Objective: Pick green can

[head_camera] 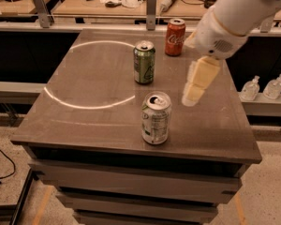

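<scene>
The green can (144,62) stands upright near the middle of the dark table (84,121), with a darker triangular mark on its side and a silver top. My gripper (193,95) hangs from the white arm over the right half of the table, pointing down. It is to the right of the green can and a little nearer the front, apart from it and holding nothing that shows.
A silver-white can with green lettering (155,118) stands near the table's front, just left of the gripper. A red cola can (175,37) stands at the back. Two small clear bottles (262,88) sit on a ledge to the right. A workbench (84,3) runs behind.
</scene>
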Robot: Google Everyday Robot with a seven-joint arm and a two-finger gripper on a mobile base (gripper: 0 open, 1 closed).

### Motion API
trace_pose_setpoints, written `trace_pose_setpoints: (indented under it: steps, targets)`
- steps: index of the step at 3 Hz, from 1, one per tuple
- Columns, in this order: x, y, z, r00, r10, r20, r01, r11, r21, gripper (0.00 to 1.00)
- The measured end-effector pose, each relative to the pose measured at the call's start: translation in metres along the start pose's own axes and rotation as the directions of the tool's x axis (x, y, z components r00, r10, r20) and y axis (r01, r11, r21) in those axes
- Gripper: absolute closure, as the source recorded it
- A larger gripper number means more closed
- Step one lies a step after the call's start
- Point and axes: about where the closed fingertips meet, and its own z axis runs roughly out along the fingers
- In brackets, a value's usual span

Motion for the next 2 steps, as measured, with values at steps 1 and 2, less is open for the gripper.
trace_pose_setpoints:
  steps: [1, 2]
  targets:
    - [-0.0393, -0.0237, 0.0401, 0.998, -0.059, 0.012, 0.060, 0.9982, -0.005, 0.00]
    - [-0.0393, -0.0237, 0.0401, 0.998, -0.059, 0.012, 0.060, 0.9982, -0.005, 0.00]
